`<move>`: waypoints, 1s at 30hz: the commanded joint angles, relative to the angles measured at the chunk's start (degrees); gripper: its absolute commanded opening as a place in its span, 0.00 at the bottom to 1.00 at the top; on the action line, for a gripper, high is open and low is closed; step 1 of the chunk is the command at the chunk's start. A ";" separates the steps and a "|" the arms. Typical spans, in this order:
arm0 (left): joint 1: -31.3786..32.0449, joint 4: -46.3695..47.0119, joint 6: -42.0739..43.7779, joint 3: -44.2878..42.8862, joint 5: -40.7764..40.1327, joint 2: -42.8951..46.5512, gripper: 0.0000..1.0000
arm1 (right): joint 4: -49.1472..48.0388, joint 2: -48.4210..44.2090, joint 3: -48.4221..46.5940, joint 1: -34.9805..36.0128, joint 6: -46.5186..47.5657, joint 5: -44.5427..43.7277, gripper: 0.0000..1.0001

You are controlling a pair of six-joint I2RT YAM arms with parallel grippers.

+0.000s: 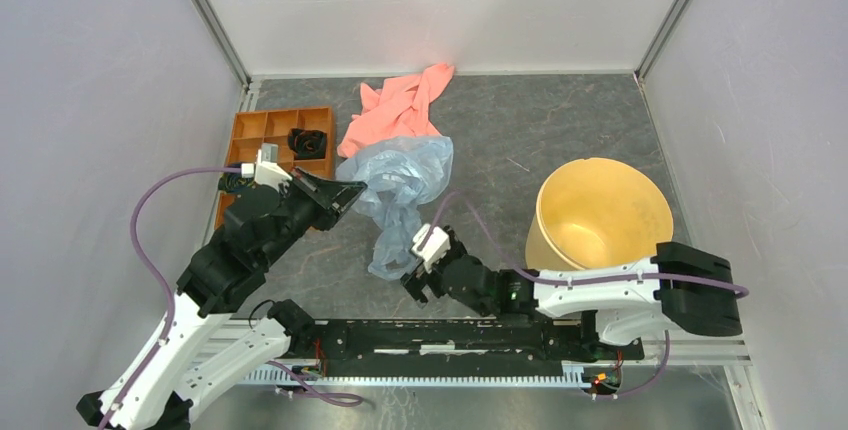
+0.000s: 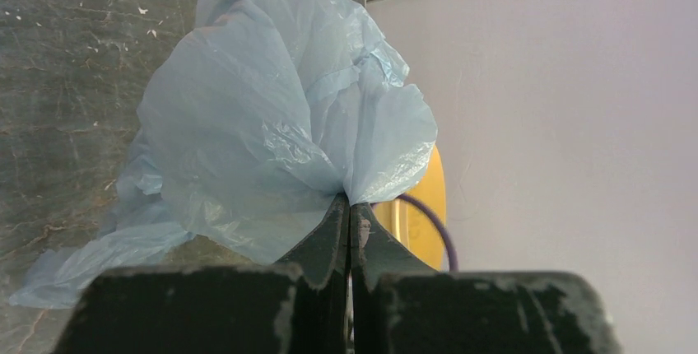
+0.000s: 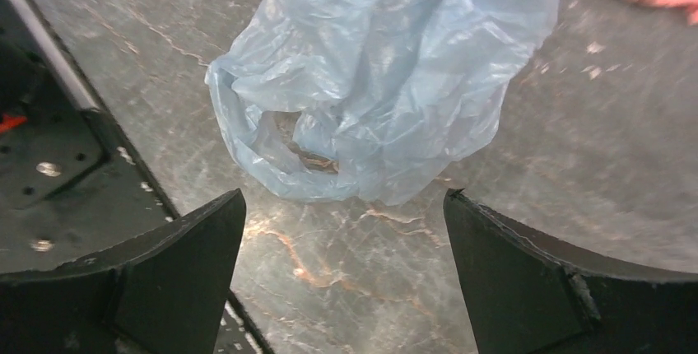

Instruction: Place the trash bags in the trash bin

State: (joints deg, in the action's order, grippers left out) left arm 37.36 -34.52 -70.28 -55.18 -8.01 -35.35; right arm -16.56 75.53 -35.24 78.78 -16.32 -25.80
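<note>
The task stands at the pickup. The trash bag [image 1: 398, 185] hangs crumpled from the left jaws over the bench [image 1: 520, 140], between the orange compartmented tray [image 1: 262, 130] and the trash bin [image 1: 600, 205]. Its far edge overlaps the salmon-pink cloth [image 1: 400, 105] in the overhead view, and none of it is in the bin yet. The left jaws are pressed together on a gathered fold at the bag's left side, and the film fans out from that pinch in the left wrist view. The right jaws are spread wide and hold nothing; they are poised just short of the bag's near end, whose rolled hem lies ahead of the gap. I cannot tell whether they touch it. The bin stands well to the right of the bag, mouth open to the overhead view. The next move probably calls for the right jaws to close on that near end, then a joint lift rightward over the rim, with the trailing film kept off the cloth.
</note>
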 commanded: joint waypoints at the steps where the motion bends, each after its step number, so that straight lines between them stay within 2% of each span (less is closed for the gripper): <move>1: -0.19 2.65 -4.04 -3.44 -2.23 -0.83 0.02 | -1.12 3.24 -5.18 6.69 19.04 -18.09 0.98; 7: -0.18 2.39 -4.57 -6.13 -2.12 -3.62 0.02 | -8.52 9.88 -6.81 14.15 46.57 -25.34 0.98; 11: -0.18 2.62 -5.84 -6.52 -2.07 -4.88 0.02 | -15.44 16.06 -7.69 18.50 60.36 -26.87 0.98; 15: -0.14 3.34 -6.54 -6.67 -1.14 -5.46 0.02 | -21.98 22.69 -10.24 19.26 66.42 -28.76 0.98; 19: -0.13 2.49 -6.36 -7.21 -0.96 -5.65 0.02 | -33.41 27.40 -11.34 18.72 75.05 -31.76 0.98; 23: -0.19 0.33 -6.32 -8.19 -1.57 -5.44 0.02 | -34.22 30.32 -12.83 16.74 78.29 -31.01 0.95; 25: -0.19 -0.36 -6.46 -8.57 -1.97 -5.31 0.02 | -34.53 31.02 -13.04 15.60 78.83 -29.90 0.89; 27: -0.19 -0.46 -6.77 -8.63 -2.29 -5.23 0.02 | -34.35 31.68 -13.91 15.00 78.90 -29.25 0.77; 30: -0.19 -0.42 -6.61 -8.63 -3.15 -5.64 0.02 | -32.43 31.26 -14.63 15.24 76.90 -26.79 0.42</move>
State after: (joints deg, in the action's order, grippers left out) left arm 37.36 -34.65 -74.56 -61.76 -8.97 -40.95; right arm -46.59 106.85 -47.31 94.00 60.75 -54.43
